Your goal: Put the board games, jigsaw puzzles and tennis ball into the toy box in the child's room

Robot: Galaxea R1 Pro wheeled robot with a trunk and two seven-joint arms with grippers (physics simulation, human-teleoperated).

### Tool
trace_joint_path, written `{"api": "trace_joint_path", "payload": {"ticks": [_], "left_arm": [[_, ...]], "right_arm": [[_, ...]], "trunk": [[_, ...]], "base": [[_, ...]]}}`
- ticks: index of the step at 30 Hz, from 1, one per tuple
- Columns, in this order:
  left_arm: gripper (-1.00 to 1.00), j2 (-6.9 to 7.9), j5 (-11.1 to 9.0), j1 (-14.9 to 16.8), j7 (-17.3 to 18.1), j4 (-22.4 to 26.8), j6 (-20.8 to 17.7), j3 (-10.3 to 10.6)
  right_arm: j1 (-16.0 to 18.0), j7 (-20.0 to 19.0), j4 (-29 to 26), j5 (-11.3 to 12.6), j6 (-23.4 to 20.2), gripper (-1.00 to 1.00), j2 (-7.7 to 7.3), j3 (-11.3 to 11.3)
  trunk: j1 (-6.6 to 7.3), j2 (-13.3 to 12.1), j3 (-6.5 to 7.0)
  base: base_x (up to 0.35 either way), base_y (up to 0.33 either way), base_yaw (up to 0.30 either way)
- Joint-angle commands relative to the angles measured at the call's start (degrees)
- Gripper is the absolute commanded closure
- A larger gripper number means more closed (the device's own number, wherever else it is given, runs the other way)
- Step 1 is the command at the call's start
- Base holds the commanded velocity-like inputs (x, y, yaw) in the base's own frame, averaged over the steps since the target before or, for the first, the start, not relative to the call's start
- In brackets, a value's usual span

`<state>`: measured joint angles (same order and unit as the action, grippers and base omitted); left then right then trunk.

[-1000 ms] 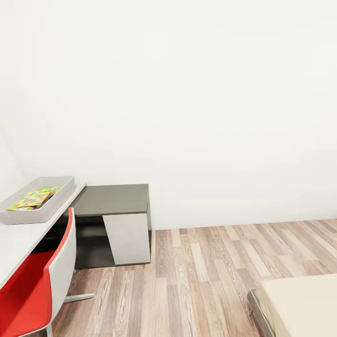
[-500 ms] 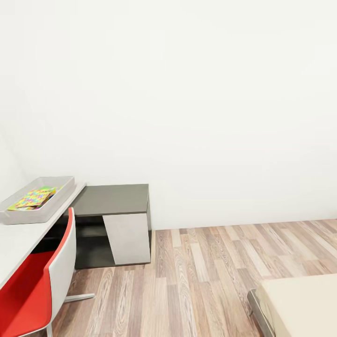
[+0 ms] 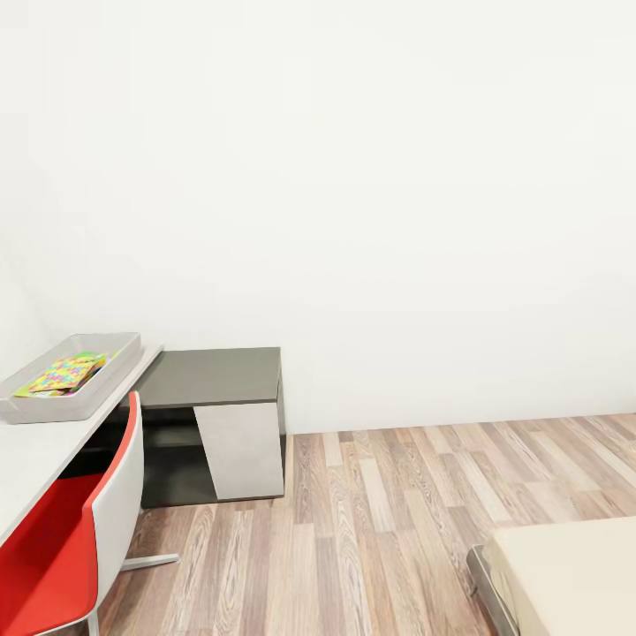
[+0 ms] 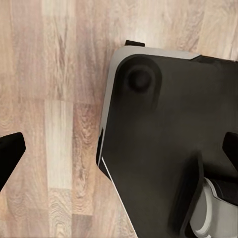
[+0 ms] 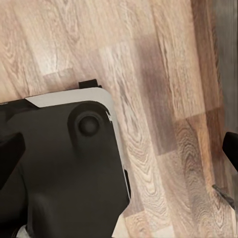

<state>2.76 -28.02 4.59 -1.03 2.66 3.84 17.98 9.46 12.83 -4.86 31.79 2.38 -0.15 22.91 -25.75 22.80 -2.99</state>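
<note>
Toy box (image 3: 115, 346) on counter (image 3: 40, 446): holds puzzle (image 3: 64, 373), stowed. Both end effectors (image 4: 119, 153) (image 5: 121, 148) released, empty, floorward for travel.

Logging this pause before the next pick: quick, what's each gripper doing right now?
Left gripper: open, holding nothing, over the robot's base and the wood floor.
Right gripper: open, empty too.

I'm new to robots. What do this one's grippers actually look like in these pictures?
Little of them shows. In the left wrist view, the left gripper appears as two plain black fingertips at the picture's edges. The right gripper looks the same in the right wrist view: black, smooth fingertips. No cables or markings are visible on them. Below lies the robot's dark base with a pale rim.
</note>
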Motion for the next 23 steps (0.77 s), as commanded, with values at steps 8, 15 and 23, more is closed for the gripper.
{"api": "trace_joint_path", "payload": {"ticks": [8, 15, 23], "left_arm": [[-1.0, 0.18, -0.21, 0.01, -0.09, 0.15, 0.18, 0.66], [-1.0, 0.15, -0.18, 0.02, -0.11, 0.23, 0.2, 0.6], [-1.0, 0.03, -0.22, 0.0, -0.11, 0.21, 0.18, 0.57]], "right_arm": [[0.03, 0.18, 0.09, 0.73, 0.09, -1.0, -0.26, 0.62], [0.03, 0.18, 0.09, 0.73, 0.14, -1.0, -0.18, 0.64], [0.03, 0.18, 0.11, 0.73, 0.16, -1.0, -0.51, 0.57]], "trunk": [[-0.03, 0.12, -0.13], [-0.03, 0.12, -0.13], [-0.03, 0.12, -0.13]], "base": [[0.0, 0.0, 0.0], [0.0, 0.0, 0.0], [0.0, 0.0, 0.0]]}}
